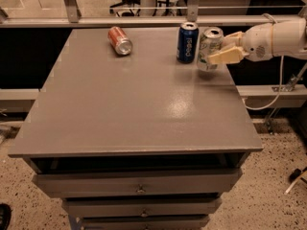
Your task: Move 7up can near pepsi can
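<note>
"Camera view: where's the 7up can [207,44]?"

"Far right of the bench [120,119], just beside the pepsi can [187,42] and tilted a little. The gripper [217,49] reaches in from the right, fingers [224,56] clamped on it."

"So how to finish well?"

"I'd level it, lower until the base sits flat, then part the fingers and back off rightward, so nothing nudges the pepsi. Whether it's touching down, I can't tell."
</note>
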### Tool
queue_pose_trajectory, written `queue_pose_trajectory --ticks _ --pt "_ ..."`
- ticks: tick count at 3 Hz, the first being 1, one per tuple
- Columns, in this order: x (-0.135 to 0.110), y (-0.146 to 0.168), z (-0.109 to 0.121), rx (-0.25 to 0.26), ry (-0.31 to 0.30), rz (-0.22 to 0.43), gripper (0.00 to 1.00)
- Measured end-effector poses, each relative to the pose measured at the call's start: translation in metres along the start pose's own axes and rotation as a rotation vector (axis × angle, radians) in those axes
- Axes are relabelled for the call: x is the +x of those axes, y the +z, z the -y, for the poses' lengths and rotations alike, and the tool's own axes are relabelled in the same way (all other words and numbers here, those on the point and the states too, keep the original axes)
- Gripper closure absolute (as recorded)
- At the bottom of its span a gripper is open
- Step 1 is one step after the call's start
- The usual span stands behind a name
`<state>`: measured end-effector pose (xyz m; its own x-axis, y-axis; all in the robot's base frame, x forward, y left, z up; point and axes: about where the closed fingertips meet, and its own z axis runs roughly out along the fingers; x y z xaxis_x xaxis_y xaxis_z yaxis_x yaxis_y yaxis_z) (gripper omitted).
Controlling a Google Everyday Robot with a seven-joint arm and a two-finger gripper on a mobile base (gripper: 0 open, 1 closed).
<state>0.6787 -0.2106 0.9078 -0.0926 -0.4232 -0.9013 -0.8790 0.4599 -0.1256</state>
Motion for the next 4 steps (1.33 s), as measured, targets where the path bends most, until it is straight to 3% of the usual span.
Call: queue_pose_trajectory --ticks 1,2,4 --pt "0.004 0.003 0.022 0.017 0.025 -0.001 0.84" --pt "0.007 0.016 0.038 0.023 0.057 0.008 0.53" --pt "0.011 0.028 0.045 0.019 0.083 0.007 0.07"
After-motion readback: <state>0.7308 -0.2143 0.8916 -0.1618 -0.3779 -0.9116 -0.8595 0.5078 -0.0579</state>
